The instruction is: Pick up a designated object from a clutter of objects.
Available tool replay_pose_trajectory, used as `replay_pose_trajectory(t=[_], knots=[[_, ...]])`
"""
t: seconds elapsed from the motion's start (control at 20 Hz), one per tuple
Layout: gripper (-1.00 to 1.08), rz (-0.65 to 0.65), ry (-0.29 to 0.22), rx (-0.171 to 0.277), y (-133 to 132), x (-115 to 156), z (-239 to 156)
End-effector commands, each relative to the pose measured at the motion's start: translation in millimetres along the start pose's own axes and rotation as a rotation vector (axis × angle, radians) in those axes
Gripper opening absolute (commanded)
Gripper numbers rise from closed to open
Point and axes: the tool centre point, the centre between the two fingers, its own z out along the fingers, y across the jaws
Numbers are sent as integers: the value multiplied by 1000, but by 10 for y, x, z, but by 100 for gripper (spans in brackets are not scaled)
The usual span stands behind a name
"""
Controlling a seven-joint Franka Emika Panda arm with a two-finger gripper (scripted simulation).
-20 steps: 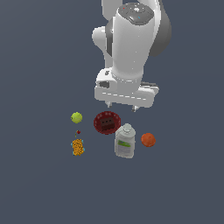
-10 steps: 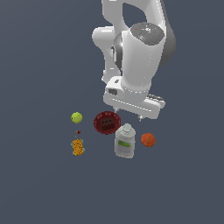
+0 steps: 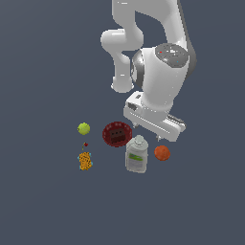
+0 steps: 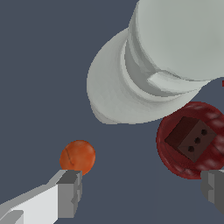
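The orange ball [image 3: 162, 152] lies at the exterior view's right end of the clutter, next to the white green-labelled bottle [image 3: 136, 154]. My gripper [image 3: 147, 133] hangs open and empty just above the bottle and the ball, touching neither. In the wrist view the orange ball [image 4: 78, 156] sits just beyond one fingertip [image 4: 66, 194], outside the gap of the gripper [image 4: 140, 190]. The bottle's white top [image 4: 166, 65] looms large there. The dark red round dish [image 3: 117, 134] holds a dark block and also shows in the wrist view [image 4: 192, 140].
A yellow-green ball [image 3: 83, 128] and an orange speckled block [image 3: 85, 161] lie at the exterior view's left, with a tiny red speck [image 3: 85, 144] between them. The floor [image 3: 43, 201] is plain dark grey.
The arm has swung toward the exterior view's right and lower, bringing the open hand from above the dish to above the bottle and the orange ball. The objects have not moved.
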Motion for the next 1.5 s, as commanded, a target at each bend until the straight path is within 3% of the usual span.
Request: replay_pose_trajectory(t=[0.0, 1.45], knots=[[100, 54, 1, 2, -72, -24, 75], [100, 651, -4, 22, -792, -425, 958]])
